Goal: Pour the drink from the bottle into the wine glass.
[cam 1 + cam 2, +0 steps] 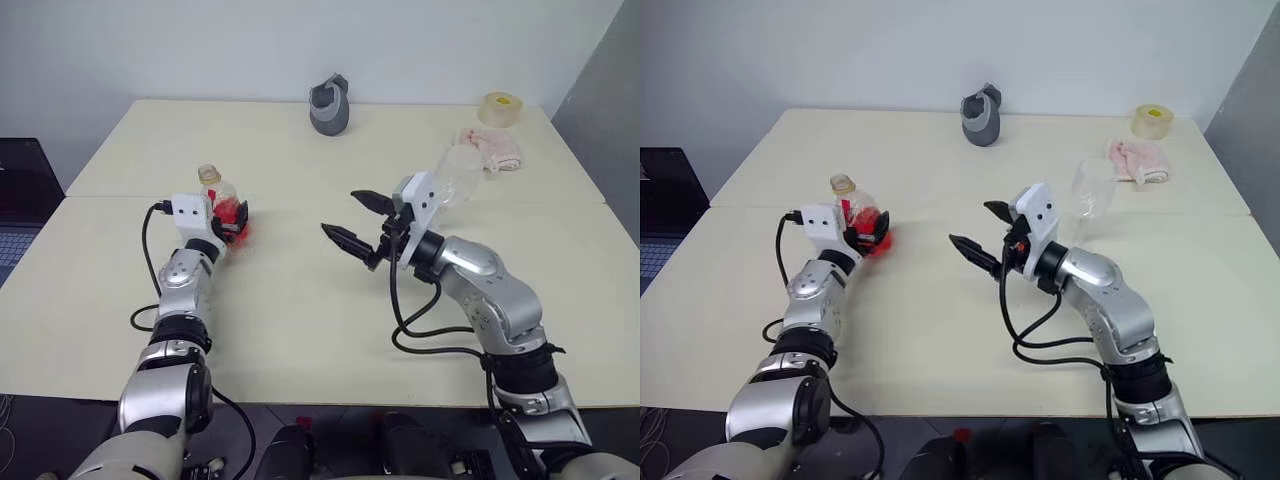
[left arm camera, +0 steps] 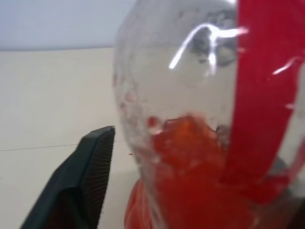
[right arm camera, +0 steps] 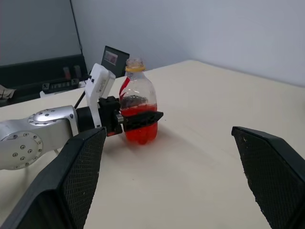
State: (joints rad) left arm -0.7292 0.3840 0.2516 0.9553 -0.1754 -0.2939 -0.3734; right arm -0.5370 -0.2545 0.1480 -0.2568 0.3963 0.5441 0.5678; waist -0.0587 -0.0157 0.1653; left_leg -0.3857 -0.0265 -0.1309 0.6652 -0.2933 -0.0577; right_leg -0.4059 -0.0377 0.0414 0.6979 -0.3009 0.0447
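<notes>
Standing uncapped bottle (image 3: 137,102), red drink (image 3: 140,126) filling its lower part

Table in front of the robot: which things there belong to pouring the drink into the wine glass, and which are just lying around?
For the job:
- bottle, standing, part full
- red drink inside it
- wine glass, with no red in it
- left gripper, around the bottle

Lying about:
- grey cup-like object
- tape roll
- pink cloth

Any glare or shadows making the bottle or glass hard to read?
Left wrist view: white glare streaks cross the bottle above the drink. Right eye view: the wine glass looks faint against the pale table; shadows are soft.
</notes>
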